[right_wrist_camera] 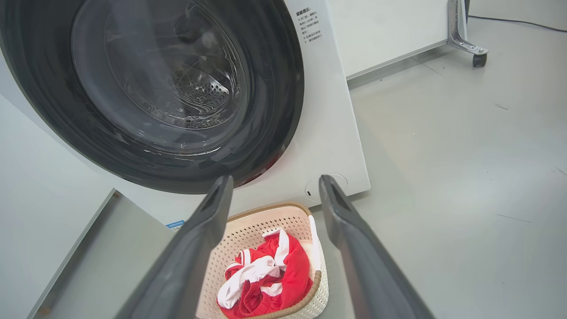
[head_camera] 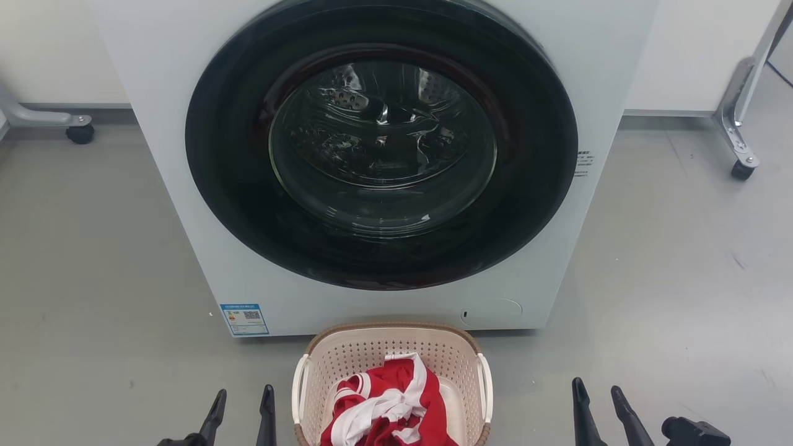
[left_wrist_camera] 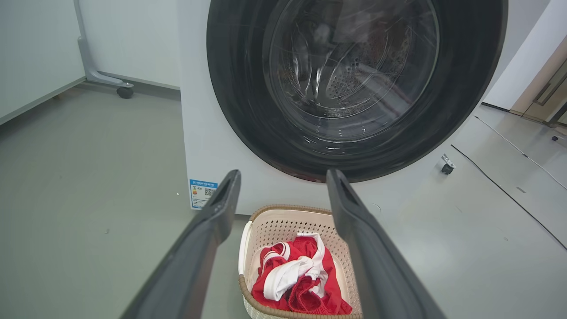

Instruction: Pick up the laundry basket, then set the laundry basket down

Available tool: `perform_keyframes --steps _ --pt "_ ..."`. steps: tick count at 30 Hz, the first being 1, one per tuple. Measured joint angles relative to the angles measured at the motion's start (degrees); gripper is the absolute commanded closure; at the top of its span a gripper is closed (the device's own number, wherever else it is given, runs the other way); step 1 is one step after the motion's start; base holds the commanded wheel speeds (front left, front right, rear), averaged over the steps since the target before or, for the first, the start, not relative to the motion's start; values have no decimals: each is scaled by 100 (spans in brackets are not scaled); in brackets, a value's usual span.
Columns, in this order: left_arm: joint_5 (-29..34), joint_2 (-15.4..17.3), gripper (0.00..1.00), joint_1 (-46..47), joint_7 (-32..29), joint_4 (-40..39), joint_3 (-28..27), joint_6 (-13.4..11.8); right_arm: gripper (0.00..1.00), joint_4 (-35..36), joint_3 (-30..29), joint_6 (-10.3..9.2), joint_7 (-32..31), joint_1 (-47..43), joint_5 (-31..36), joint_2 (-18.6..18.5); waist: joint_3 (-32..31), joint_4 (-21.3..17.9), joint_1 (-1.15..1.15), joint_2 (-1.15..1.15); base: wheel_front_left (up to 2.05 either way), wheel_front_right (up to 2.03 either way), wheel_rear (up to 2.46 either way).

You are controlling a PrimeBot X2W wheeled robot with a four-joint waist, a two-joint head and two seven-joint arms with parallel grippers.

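**Pre-grasp — basket not lifted yet**

Laundry basket (head_camera: 365,356) sits on the grey floor (head_camera: 93,279), just in front of the washing machine (head_camera: 161,155), with red-and-white cloth (head_camera: 390,409) bunched inside. Left gripper (head_camera: 243,402) and right gripper (head_camera: 598,402) flank it, fingers apart, empty. Next, likely: close on the thin white side handles (head_camera: 486,387). Cream perforated plastic, rounded-rectangular, brown woven-look rim.

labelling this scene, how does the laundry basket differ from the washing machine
Size: the laundry basket is far smaller than the washing machine. Look: the laundry basket is cream perforated plastic with a brown rim; the washing machine is white with a dark round door. State: the laundry basket is open-topped, holding red-and-white clothing; the washing machine's door is shut. Both stand on the grey floor.
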State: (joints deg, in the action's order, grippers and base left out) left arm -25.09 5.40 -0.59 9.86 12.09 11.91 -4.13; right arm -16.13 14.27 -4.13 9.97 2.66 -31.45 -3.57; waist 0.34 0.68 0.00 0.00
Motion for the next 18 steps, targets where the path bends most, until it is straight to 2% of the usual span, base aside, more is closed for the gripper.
perform_keyframes --steps 18 --pt "1379 7 0 -168 404 -9 223 -252 0 62 414 -264 382 -98 1441 1 -58 -22 0 0 0 0 0"
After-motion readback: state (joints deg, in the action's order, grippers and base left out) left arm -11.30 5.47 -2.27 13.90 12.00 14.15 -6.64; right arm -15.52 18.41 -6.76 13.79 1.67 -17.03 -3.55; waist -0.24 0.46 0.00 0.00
